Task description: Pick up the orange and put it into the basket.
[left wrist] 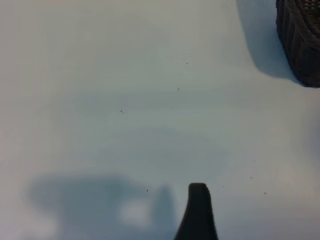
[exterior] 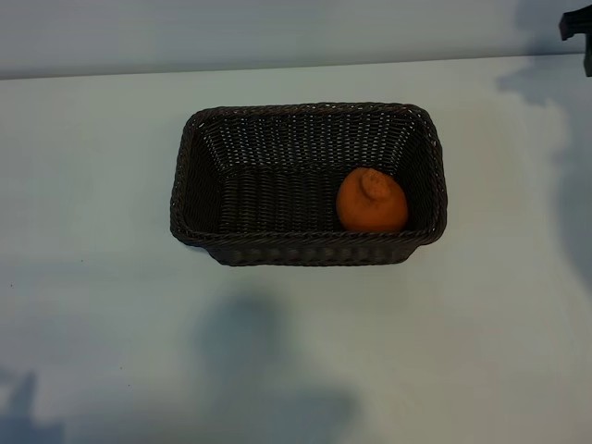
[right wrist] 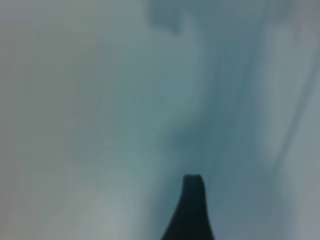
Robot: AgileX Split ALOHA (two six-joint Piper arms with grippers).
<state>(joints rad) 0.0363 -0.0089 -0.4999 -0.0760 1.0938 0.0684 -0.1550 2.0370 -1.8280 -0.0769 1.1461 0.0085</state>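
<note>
While only a dark piece of the right arm (exterior: 575,28) shows at the far right corner of the worktop (exterior: 92,305) in the exterior view, its wrist view shows one black fingertip (right wrist: 192,200) of the right gripper over blurred, bare worktop surface. That gripper stands wide apart and holds nothing. It is well away from the basket (exterior: 305,250), off past the basket's right end and toward the far edge.

Over on the other side, the left gripper is outside the exterior view; its wrist view shows a single black fingertip (left wrist: 198,210) hanging above pale worktop, with its own shadow beside it. It too is spread wide and empty. A corner of the basket (left wrist: 300,40) appears far off from that fingertip, with bare surface between them.

One orange (exterior: 372,202) lies inside the one basket, on its woven floor, tucked against the right end wall and close to the near wall, its knobby bump turned upward. Neither gripper touches it or is near it. The basket sits about mid-worktop, slightly toward the far edge, its long sides running parallel to that edge. Soft shadows fall on the worktop near the front edge and along the right edge.

Count: two grippers, one basket, one orange.
</note>
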